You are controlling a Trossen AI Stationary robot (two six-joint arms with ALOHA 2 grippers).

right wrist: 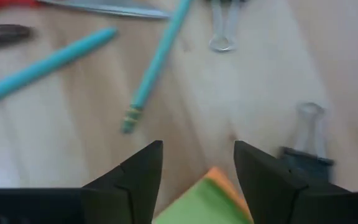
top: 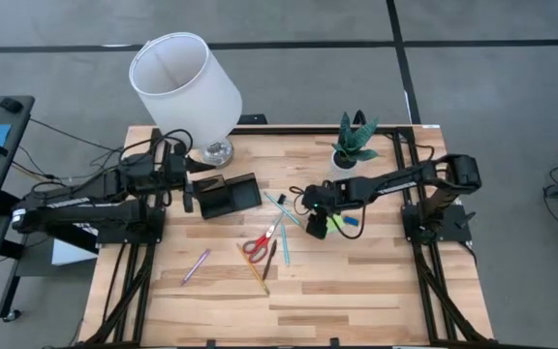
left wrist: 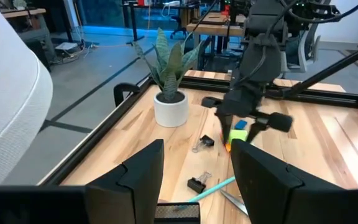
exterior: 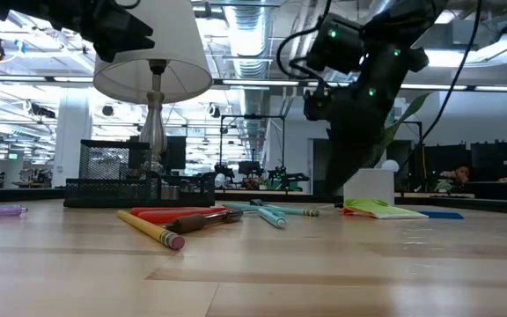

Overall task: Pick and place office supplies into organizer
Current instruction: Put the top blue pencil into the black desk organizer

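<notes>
While our left gripper (top: 188, 190) waits open by the organizer (top: 229, 196), our right gripper (right wrist: 194, 163) (fingers apart) hangs over the sticky-note pad (right wrist: 205, 200), seemingly to grasp it.

The sticky-note pad (right wrist: 211, 199) between the right gripper's (right wrist: 197, 163) black fingers is lime green with an orange edge. Beyond the fingertips lie light blue pencils (right wrist: 157, 62), one with a greenish-yellow end, and silver-handled black binder clips (right wrist: 308, 155). Farther off, the scissors (top: 260, 242) have red handles. The table (top: 356, 291) is pale striped wood.
</notes>
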